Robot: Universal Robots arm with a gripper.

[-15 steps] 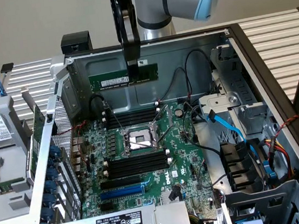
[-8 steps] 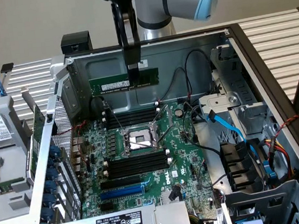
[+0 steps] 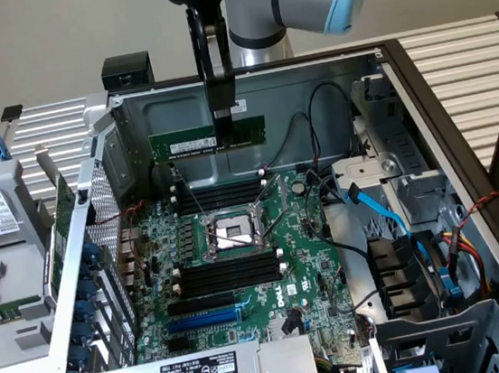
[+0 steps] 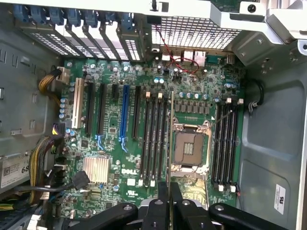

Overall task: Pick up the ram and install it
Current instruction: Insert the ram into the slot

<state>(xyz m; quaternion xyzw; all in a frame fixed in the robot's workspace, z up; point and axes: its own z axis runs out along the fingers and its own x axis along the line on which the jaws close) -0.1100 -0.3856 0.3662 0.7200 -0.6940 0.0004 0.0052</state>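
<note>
I stand beside the open computer case [image 3: 310, 88] and look at the tool [image 3: 223, 117]. It is almost fully closed, and its two fingers clamp the ram [image 3: 185, 142] by the flat faces at the upper edge.

In the exterior view the ram hangs in the air with its long side level. It is at twelve o'clock from the processor socket [image 3: 231, 232], above the far bank of black memory slots [image 3: 218, 193], and it is not seated in any slot. The grip is not at the middle of the stick but more toward its three o'clock end. In the wrist view I see the ram [image 4: 171, 143] only as a thin edge coming out of the tool [image 4: 169, 192] and running along one side of the socket [image 4: 190, 146].

I judge the stick to be light and stiff, but thin and fragile. It can crack if it is bent or pushed in crooked. The good place to hold it is the upper edge and the bare faces, away from the contact edge below. With an off-centre grip, one end may tip.
</note>
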